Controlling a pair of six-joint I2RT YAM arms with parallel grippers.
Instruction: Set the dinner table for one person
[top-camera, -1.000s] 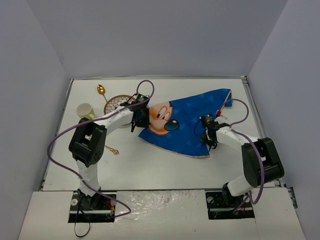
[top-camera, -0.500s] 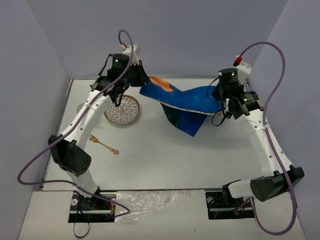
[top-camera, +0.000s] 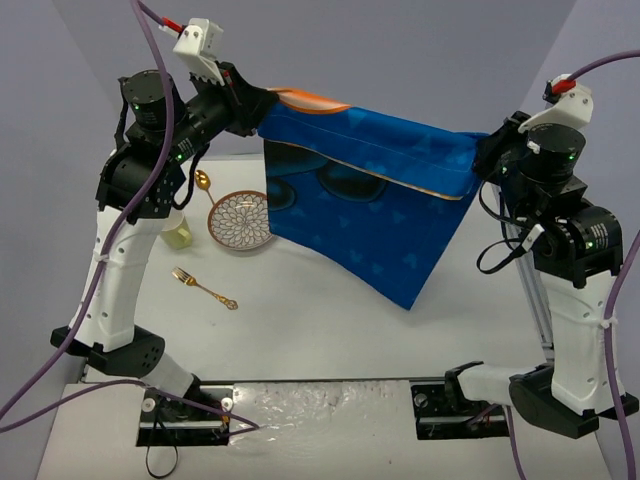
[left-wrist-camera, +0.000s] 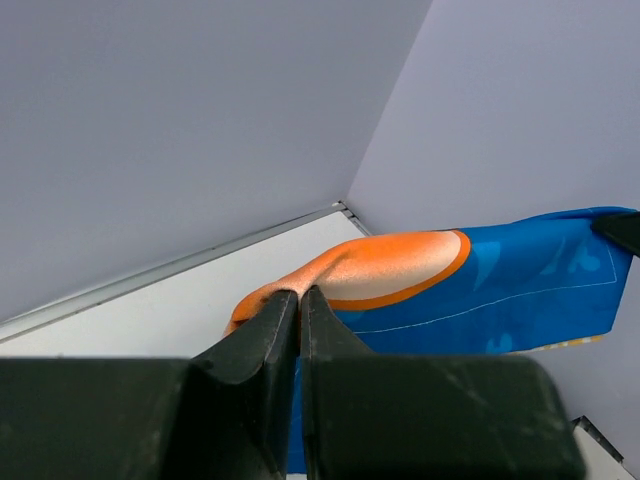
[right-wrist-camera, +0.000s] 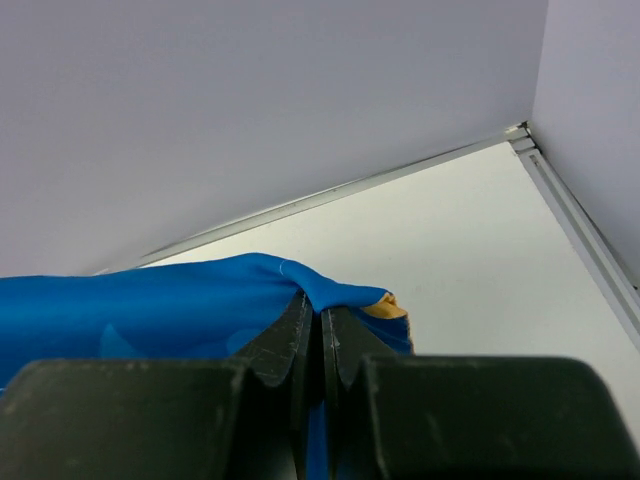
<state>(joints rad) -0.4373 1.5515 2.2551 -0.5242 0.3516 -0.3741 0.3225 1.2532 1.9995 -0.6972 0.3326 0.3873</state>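
Both arms have risen since half a second ago, and the blue placemat (top-camera: 370, 200) now hangs higher and stretched wider between them, its lowest corner pointing down over the white counter (top-camera: 320, 320). Nearest on the counter lies one gold fork (top-camera: 205, 289). Beyond it sits one patterned plate (top-camera: 238, 220), with one pale cup (top-camera: 178, 232) to its left, partly behind the left arm, and one gold spoon (top-camera: 202, 182) further back. All four appear only in the top view. The left gripper (top-camera: 262, 105) holds the placemat's upper left corner and the right gripper (top-camera: 482, 160) its upper right corner, both well above the counter. In the left wrist view, the left gripper (left-wrist-camera: 298, 295) has its fingers pressed together on an orange patch of the placemat (left-wrist-camera: 480, 290), with a back strip of counter (left-wrist-camera: 190, 300) behind. In the right wrist view, the right gripper (right-wrist-camera: 320, 305) has its fingers pinching a blue fold of the placemat (right-wrist-camera: 150, 305) with a yellow edge, and the far corner of the counter (right-wrist-camera: 450, 240) lies beyond.
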